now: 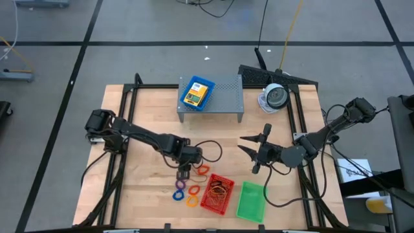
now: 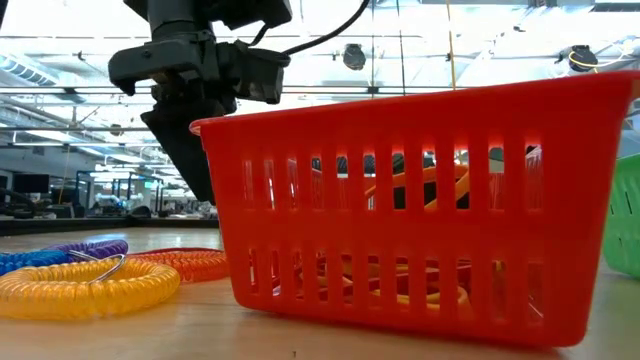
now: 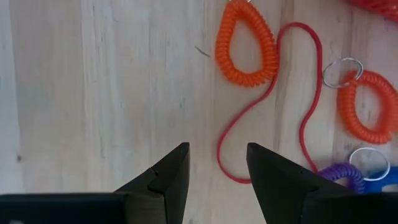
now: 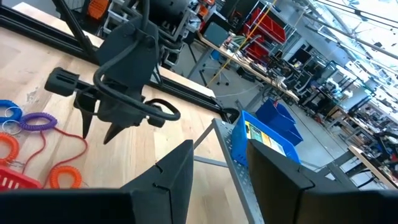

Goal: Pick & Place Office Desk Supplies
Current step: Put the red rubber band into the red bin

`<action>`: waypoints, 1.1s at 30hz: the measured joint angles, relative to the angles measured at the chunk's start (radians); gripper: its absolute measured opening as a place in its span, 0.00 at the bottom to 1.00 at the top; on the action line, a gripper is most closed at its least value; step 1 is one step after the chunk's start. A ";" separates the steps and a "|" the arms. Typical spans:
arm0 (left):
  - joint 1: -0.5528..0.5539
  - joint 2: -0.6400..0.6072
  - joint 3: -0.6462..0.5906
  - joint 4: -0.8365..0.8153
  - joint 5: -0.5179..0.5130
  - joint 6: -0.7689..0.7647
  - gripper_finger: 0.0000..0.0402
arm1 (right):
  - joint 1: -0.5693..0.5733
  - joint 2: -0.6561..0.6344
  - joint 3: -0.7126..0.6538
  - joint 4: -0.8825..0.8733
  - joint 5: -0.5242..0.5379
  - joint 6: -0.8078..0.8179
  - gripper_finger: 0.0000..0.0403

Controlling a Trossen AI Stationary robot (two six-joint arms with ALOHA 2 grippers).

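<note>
Your left gripper (image 1: pixel 184 173) hangs with fingers parted and empty above the thin red rubber band (image 3: pixel 273 106), beside the orange coiled rings (image 1: pixel 202 171). The red plastic mesh tray (image 1: pixel 217 193) and green plastic mesh tray (image 1: pixel 251 201) follow. Your right gripper (image 1: pixel 248 143) hovers parted, empty.

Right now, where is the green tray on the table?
In the high view, the green tray sits at the table's near edge, right of centre, just right of the red tray and below the right gripper.
</note>
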 joint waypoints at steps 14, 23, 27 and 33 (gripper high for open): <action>-0.025 0.008 0.000 -0.012 -0.009 -0.150 0.42 | 0.000 0.000 0.000 0.000 0.000 0.000 0.35; -0.054 0.065 0.099 -0.055 -0.009 -0.163 0.42 | 0.000 0.000 0.000 -0.001 -0.001 0.001 0.35; -0.073 0.148 0.213 -0.159 -0.029 -0.070 0.42 | 0.000 0.000 0.000 -0.007 -0.004 0.008 0.35; -0.048 0.188 0.239 -0.216 -0.041 0.008 0.42 | 0.000 0.000 0.000 -0.023 -0.004 0.018 0.35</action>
